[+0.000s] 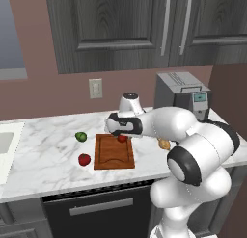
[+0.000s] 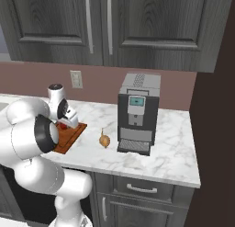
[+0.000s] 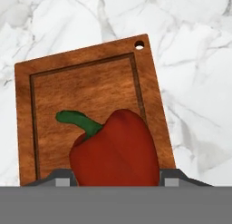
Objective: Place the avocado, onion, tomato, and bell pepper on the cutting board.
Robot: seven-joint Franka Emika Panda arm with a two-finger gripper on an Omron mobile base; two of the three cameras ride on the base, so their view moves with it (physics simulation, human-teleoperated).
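- The marble desk (image 1: 48, 150) carries everything; at its left end, in the left base view, a pale sink edge (image 1: 6, 143) shows.
- The avocado (image 1: 81, 136) sits on the desk just left of the cutting board's far corner, apart from it.
- The tomato (image 1: 84, 159), round and red, lies on the desk just beside the board's left edge, nearer the front than the avocado.
- The cutting board (image 1: 114, 155) lies flat on the desk with its grooved rim showing; in the hand view a small hole (image 3: 139, 45) sits in 1 corner.
- The gripper (image 1: 122, 135) hangs over the far end of the board, and its jaws pinch the red bell pepper (image 3: 115, 150) from 2 sides; the pepper's green stem (image 3: 79, 121) curls out over the board's wood.
- I cannot tell whether the pepper touches the board or is just above it.
- The onion (image 2: 105, 140) rests on the desk right of the board, apart from it, its thin stalk pointing up, between the board and the coffee machine (image 2: 136, 112).
- A wall outlet (image 1: 95, 88) is on the wall behind the board, under dark cabinets (image 1: 125, 25).
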